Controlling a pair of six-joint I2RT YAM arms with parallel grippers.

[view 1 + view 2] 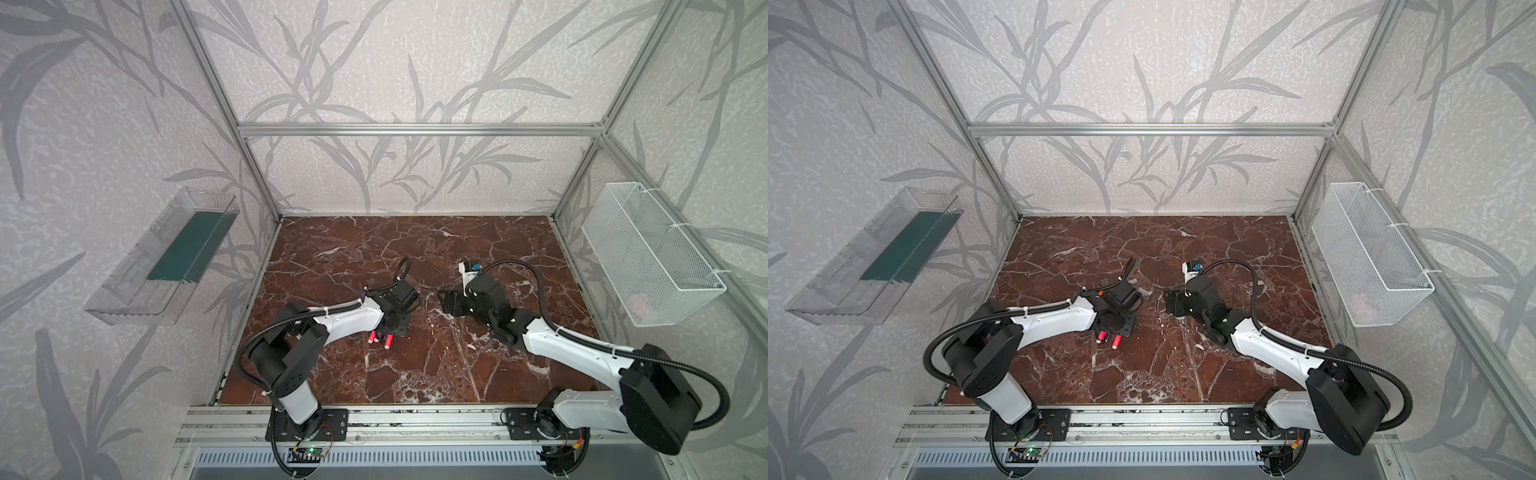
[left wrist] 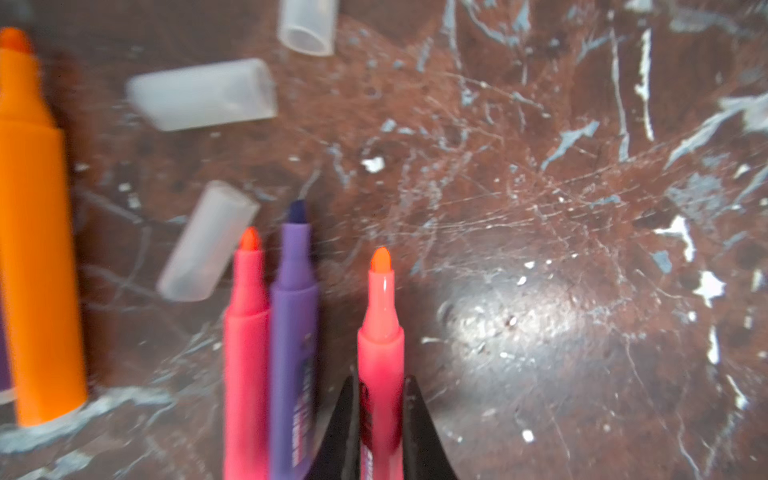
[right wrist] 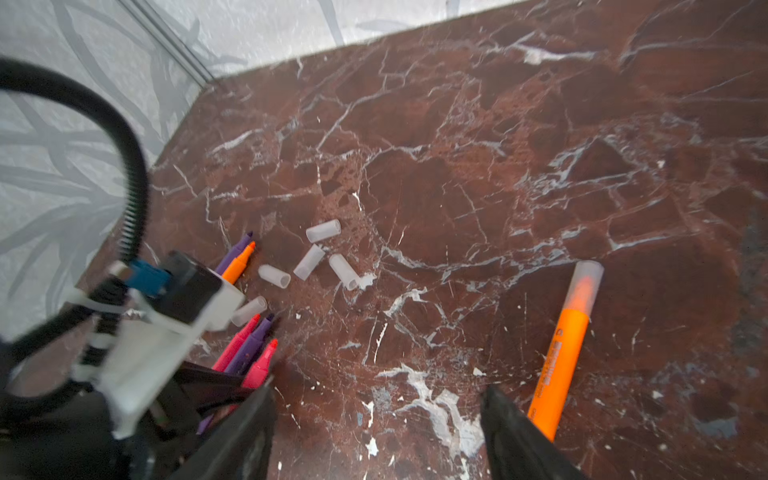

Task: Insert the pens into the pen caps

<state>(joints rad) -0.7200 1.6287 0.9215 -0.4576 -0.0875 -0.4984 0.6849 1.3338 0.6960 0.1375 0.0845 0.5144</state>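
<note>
Marble tabletop point(image 1: 415, 374): red-brown, white-veined.
Left gripper point(image 2: 380, 384): clamped on pink-red pen point(image 2: 380, 316), tip forward, purple pen point(image 2: 293, 316) just beside. Advice: lift straight, lest neighbours drag.
Pen caps point(image 3: 309, 262): five loose, clustered near the pen tips.
Right gripper point(image 3: 378, 395): jaws wide, empty; should fetch a cap.
Capped orange pen point(image 3: 569, 332): beside it.
Bare marble rightward; walls well apart.
</note>
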